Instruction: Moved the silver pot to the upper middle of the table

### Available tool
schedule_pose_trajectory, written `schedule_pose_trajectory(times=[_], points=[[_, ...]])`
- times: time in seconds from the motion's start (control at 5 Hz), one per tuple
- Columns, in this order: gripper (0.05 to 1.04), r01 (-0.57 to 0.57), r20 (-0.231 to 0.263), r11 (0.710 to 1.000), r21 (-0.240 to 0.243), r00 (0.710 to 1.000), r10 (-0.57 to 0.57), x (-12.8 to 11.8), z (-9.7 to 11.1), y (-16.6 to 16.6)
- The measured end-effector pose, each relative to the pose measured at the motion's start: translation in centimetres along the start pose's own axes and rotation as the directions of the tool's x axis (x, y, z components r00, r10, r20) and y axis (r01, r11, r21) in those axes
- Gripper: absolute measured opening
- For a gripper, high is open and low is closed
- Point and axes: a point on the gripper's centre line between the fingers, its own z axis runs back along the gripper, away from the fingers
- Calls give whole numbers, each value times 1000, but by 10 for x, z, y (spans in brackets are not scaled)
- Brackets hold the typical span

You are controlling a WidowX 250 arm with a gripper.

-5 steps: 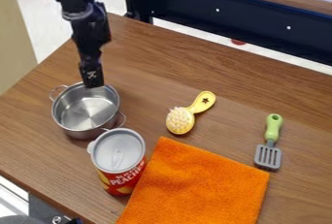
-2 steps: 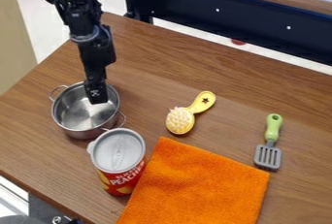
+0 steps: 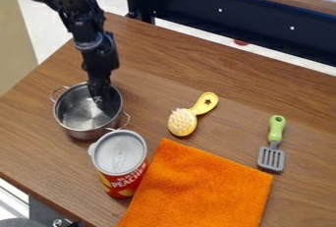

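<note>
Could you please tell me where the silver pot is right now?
In the camera view, the silver pot stands on the table's left side, just above and left of the peach can, beneath the gripper.

On the red label of the can (image 3: 125,185) we can read the word "PEACHES" in pale capitals, slanting up toward the right, with a smaller line of pale letters just above it that we cannot make out for certain. We also see a small pale mark low on the black gripper (image 3: 103,107), but it is too small for us to tell whether it says anything.
</note>
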Motion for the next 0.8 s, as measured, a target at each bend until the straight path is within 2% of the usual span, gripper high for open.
schedule_pose_trajectory(times=[0.2,0.4,0.6,0.8], points=[[165,9,11,999,-32,1000,-9,-1,2,-2],[65,-65,41,996,-59,997,67,-6,11,7],[56,-200,30,977,-69,979,202,-17,21,19],[56,-362,26,929,-71,931,365,-23,37,36]])
